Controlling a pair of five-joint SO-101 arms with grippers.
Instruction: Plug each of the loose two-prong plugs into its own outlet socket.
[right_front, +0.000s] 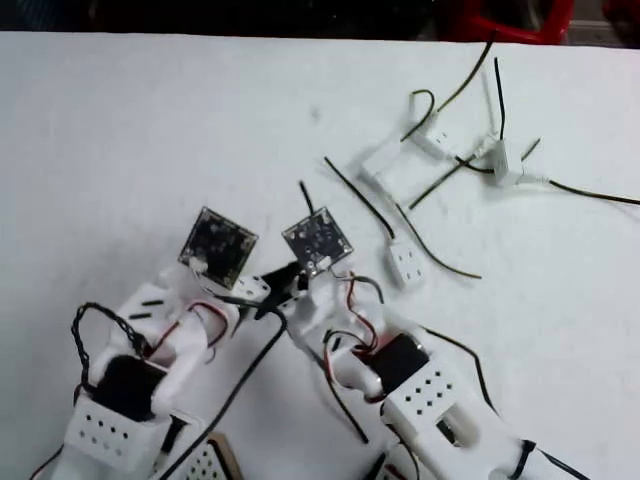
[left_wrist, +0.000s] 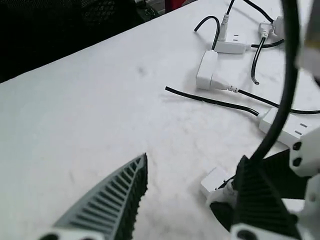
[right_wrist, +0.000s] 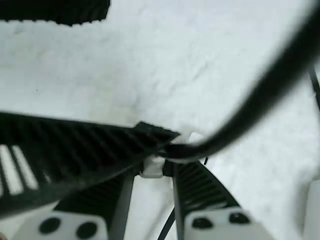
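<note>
While right pincer clamps plug, cord trails

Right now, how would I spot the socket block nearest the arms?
On the white table, look just beyond the right arm. The socket block lies there alone; the other blocks cluster farther back.
</note>
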